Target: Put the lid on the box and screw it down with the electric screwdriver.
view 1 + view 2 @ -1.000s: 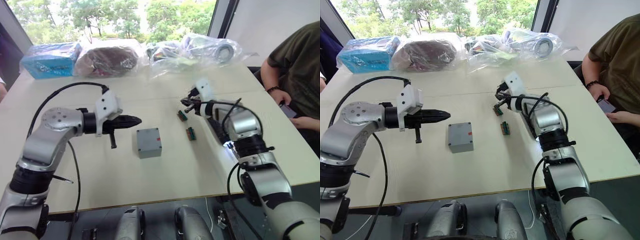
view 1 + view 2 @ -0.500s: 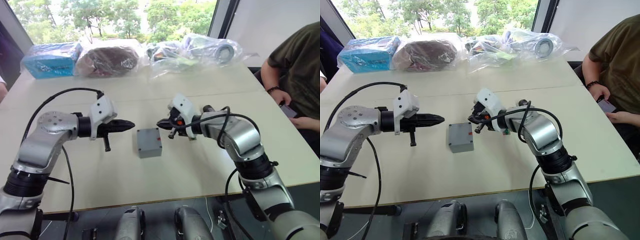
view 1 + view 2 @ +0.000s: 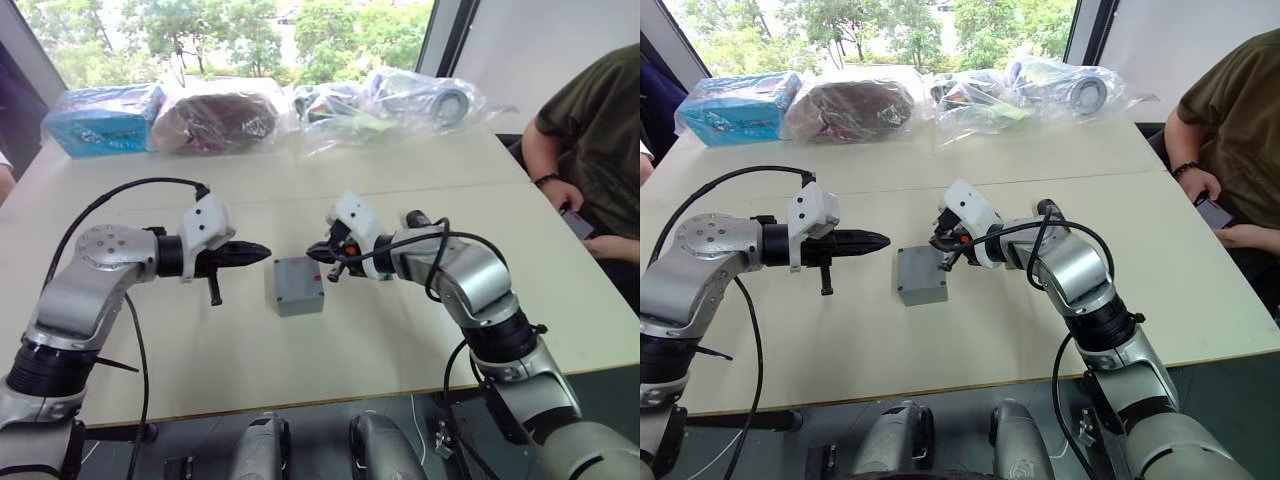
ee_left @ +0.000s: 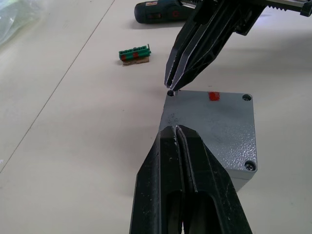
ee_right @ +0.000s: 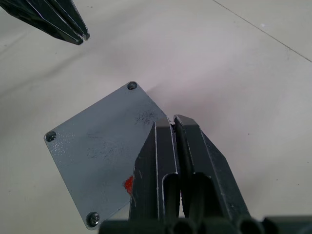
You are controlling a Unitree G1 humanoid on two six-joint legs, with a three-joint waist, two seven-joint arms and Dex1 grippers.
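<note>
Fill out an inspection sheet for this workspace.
Surface: pale table, seam across it.
Job's things: lid sits on the box, screws at three corners; screwdriver lies on the table beyond.
Clutter: green terminal block; plastic-wrapped items and a blue pack along the far edge.
Grippers: left gripper shut, beside the box; right gripper shut, tip at the lid's fourth corner.
Cables: black cables loop over both arms.
Surroundings: window with trees; seated person on the right.
</note>
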